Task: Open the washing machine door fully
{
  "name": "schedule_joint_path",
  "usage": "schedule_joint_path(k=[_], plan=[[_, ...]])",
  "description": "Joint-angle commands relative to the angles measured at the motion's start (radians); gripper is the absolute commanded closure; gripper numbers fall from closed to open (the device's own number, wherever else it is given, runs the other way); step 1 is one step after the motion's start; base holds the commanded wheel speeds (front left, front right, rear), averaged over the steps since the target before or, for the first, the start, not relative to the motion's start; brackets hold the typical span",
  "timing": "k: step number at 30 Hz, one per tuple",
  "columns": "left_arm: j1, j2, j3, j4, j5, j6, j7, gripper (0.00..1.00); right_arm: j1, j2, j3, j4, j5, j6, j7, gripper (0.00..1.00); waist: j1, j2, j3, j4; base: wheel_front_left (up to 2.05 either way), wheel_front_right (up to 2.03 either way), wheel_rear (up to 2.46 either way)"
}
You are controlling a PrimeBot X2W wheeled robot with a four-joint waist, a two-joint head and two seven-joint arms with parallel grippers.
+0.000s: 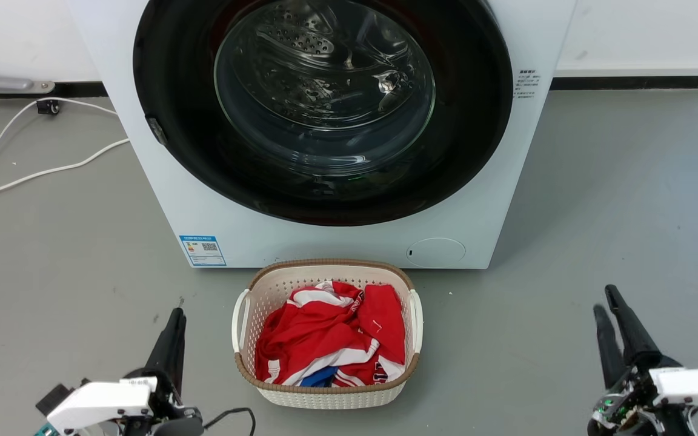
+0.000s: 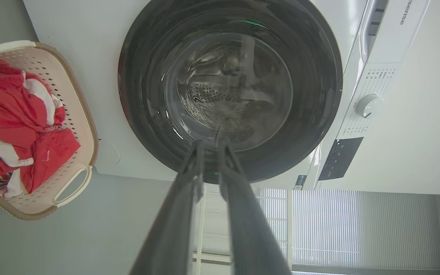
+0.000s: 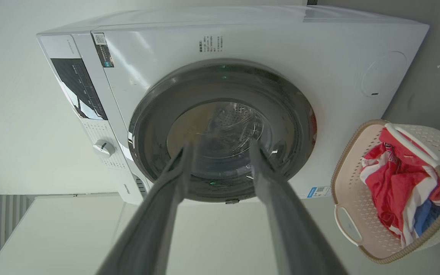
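Head view had the glossy black round washing machine door [image 1: 325, 206] closed, left tool [image 1: 176, 315] clenched empty, right tool [image 1: 604, 300] released; its slick surface could shed either.

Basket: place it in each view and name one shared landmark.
Head view: basket at bottom centre, below the door.
Left wrist view: at the left edge, partly cut off.
Right wrist view: at the lower right.
Shared landmark: the round black door, next to the basket in every view.

Grey floor [image 1: 628, 181] meets a white wall [image 1: 640, 30] with dark skirting [image 1: 634, 83]; a white cable [image 1: 52, 170] trails left.
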State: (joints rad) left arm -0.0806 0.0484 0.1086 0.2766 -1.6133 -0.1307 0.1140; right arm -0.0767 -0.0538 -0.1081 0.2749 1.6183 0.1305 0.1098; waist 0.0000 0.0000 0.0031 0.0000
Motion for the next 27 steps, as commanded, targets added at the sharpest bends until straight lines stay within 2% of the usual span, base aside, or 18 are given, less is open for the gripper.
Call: schedule_joint_path(k=[1,6,10,27], plan=[[-0.008,0.001,-0.002,-0.017,0.003,0.0,-0.008,0.0,-0.006,-0.001,0.001,-0.012,-0.006,0.0,-0.008,0.0,0.0,0.0,0.0,0.0,0.0,0.0,0.0],[-0.002,0.001,0.002,-0.04,0.033,0.0,-0.034,0.0,0.005,0.0,-0.004,-0.026,-0.046,0.0,-0.034,0.0,0.0,0.0,0.001,0.0,0.0,0.0,0.0],[0.001,0.001,0.012,-0.06,0.094,0.0,-0.054,0.0,0.011,0.0,-0.011,-0.046,-0.12,0.0,-0.053,0.0,0.0,0.0,0.001,0.0,0.0,0.0,0.0],[0.022,0.002,-0.051,-0.162,0.504,0.087,-0.129,0.0,0.045,0.001,0.017,-0.173,-0.544,0.0,-0.127,0.0,0.0,0.0,0.005,0.002,0.0,0.0,0.0]])
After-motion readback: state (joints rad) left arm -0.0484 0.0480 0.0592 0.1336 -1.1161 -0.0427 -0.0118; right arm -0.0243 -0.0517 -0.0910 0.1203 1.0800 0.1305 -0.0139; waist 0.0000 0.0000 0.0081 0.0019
